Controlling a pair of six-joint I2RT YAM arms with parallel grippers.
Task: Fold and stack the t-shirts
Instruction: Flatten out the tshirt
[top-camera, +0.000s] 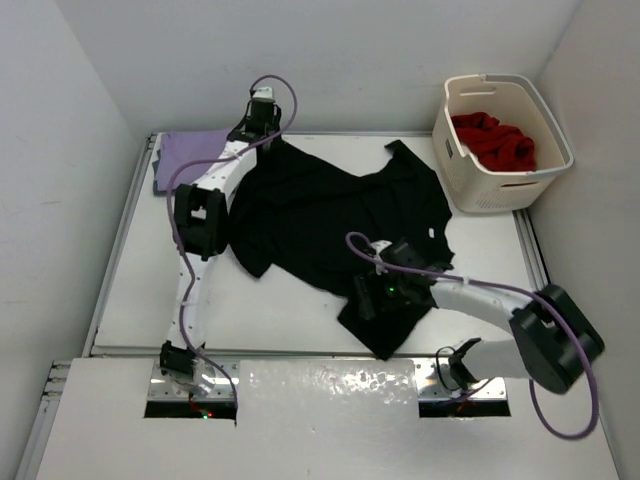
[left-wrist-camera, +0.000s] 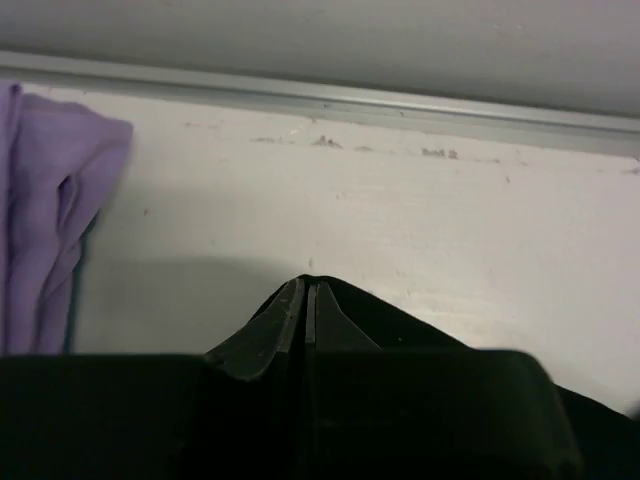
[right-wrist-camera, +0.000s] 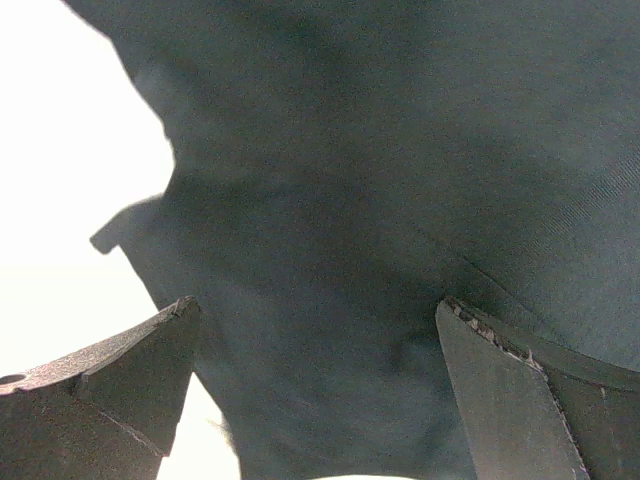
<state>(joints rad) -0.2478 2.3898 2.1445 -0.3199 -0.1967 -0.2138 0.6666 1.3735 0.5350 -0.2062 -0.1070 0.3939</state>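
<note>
My left arm stretched to the far left corner, its jaws pressed together; my right arm bent inward, low, its jaws spread wide.

Cropping the lavender t-shirt at the left frame edge, burying the red t-shirt partly inside the basket, spilling the black t-shirt past the right wrist view's top and right edges, losing the left gripper tip against black cloth.

Between folded shirt, left, and basket, right, lies spread shirt
</note>
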